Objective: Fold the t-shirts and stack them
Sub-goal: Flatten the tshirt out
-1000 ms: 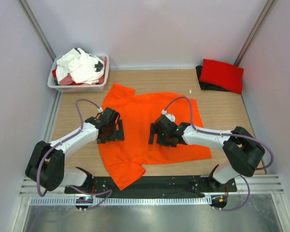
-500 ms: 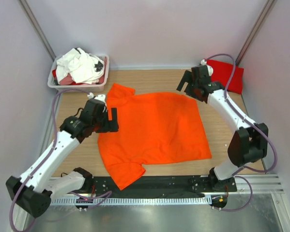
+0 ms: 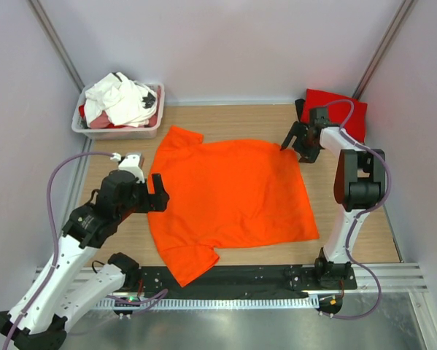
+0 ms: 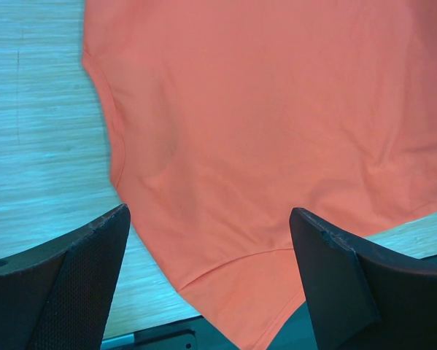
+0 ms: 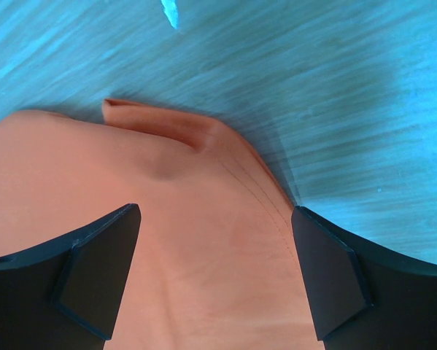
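A bright orange t-shirt [image 3: 233, 193] lies spread flat on the wooden table. My left gripper [image 3: 160, 194] hovers open over its left edge; in the left wrist view the orange cloth [image 4: 262, 131] and one sleeve lie below the spread fingers [image 4: 79, 277], which hold nothing. My right gripper [image 3: 296, 141] is open above the shirt's far right corner, and the right wrist view shows that corner [image 5: 167, 127] slightly curled up beyond the empty gripper [image 5: 214, 270]. A folded red t-shirt [image 3: 341, 111] lies at the back right. White t-shirts [image 3: 120, 98] are heaped in a tub.
The white plastic tub [image 3: 116, 133] stands at the back left corner. Walls close in the table on three sides. A black rail [image 3: 240, 277] with both arm bases runs along the near edge, and the shirt's lower sleeve [image 3: 189, 266] hangs over it.
Both arms left the middle of the orange shirt. The left one pulled back to its left edge, and the right one swung out to the far right corner. The shirt lies as before.
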Motion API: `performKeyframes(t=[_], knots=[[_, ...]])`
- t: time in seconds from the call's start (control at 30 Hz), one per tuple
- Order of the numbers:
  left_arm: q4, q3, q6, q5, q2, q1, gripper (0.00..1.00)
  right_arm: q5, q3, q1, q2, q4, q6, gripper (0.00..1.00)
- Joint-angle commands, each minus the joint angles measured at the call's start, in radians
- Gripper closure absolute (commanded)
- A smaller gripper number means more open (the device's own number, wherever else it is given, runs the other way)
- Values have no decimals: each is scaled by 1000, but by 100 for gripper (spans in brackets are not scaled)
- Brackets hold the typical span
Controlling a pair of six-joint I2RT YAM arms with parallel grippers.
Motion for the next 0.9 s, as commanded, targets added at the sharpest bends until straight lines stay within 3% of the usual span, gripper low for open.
performKeyframes(t=[0.0, 0.23, 0.37, 0.47, 0.53, 0.57, 0.7, 0.87], knots=[[40, 2, 15, -21, -1, -3, 10, -81, 32, -19, 13, 81, -30, 9], [40, 1, 18, -18, 11, -3, 10, -176, 9, -25, 93, 167, -13, 11], [38, -1, 18, -24, 14, -3, 10, -247, -31, -25, 113, 238, 10, 16], [38, 1, 18, -27, 19, -3, 10, -294, -69, -25, 104, 275, 24, 30], [38, 1, 16, -33, 20, -3, 11, -314, -111, -25, 76, 304, 33, 50], [37, 1, 16, -33, 20, -3, 10, -319, -121, -25, 62, 312, 34, 64], [37, 1, 15, -38, 19, -3, 11, -342, -140, -25, -4, 312, 17, 95], [37, 1, 16, -41, 20, -3, 11, -270, -155, -2, -212, 278, -76, 99]])
